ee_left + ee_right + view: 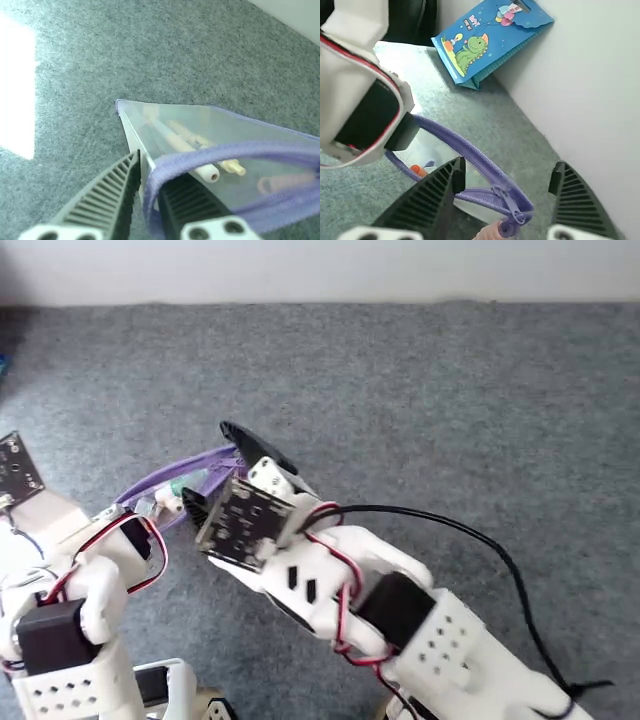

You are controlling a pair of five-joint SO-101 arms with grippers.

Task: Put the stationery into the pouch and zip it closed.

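A see-through pouch [210,130] with a purple zipper edge lies on the grey carpet, left of middle in the high view [175,480]. White pens [182,145] and a pink item [285,182] lie inside it. My left gripper [145,167] is shut on the pouch's purple rim at one end. My right gripper [505,182] is open at the other end, its fingers [442,187] either side of the zipper pull [512,216] without touching it. An orange item [417,171] shows through the pouch. In the high view the right gripper [222,472] straddles the pouch.
A blue gift bag [485,35] with a dinosaur picture leans against the white wall. The left arm's body [360,95] is close beside the pouch. Open grey carpet [450,400] stretches to the back and right.
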